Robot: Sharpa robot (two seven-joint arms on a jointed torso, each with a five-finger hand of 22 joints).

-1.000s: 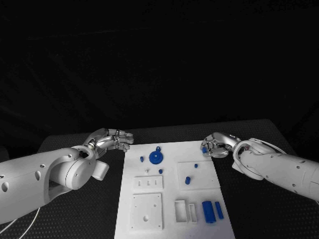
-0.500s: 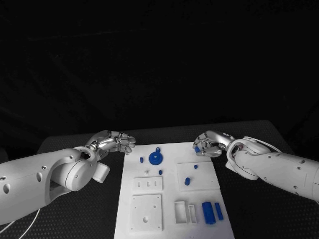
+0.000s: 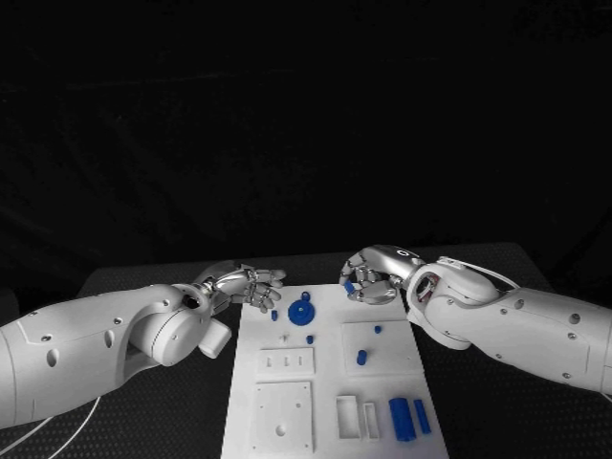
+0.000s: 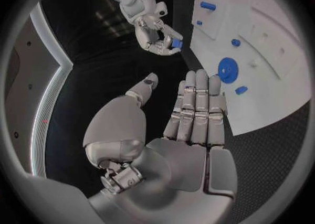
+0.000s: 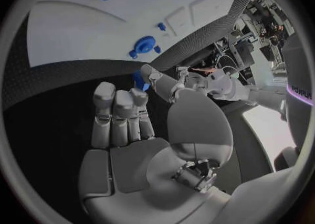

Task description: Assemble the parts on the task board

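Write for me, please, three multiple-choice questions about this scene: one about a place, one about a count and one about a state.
1. Where on the white task board is the round blue disc?
A. in its far part
B. at its near edge
C. off it, on the black table

2. How many long blue bars lie side by side at the board's near right corner?
A. one
B. two
C. four

3. What is the silver right hand doing?
A. lying flat on the board
B. hanging open, holding nothing
C. pinching a small blue part

Answers:
1 A: the head view shows the disc far up the board.
2 B: a thick bar and a thin bar lie there together.
3 C: the left wrist view shows the blue piece between its fingertips.
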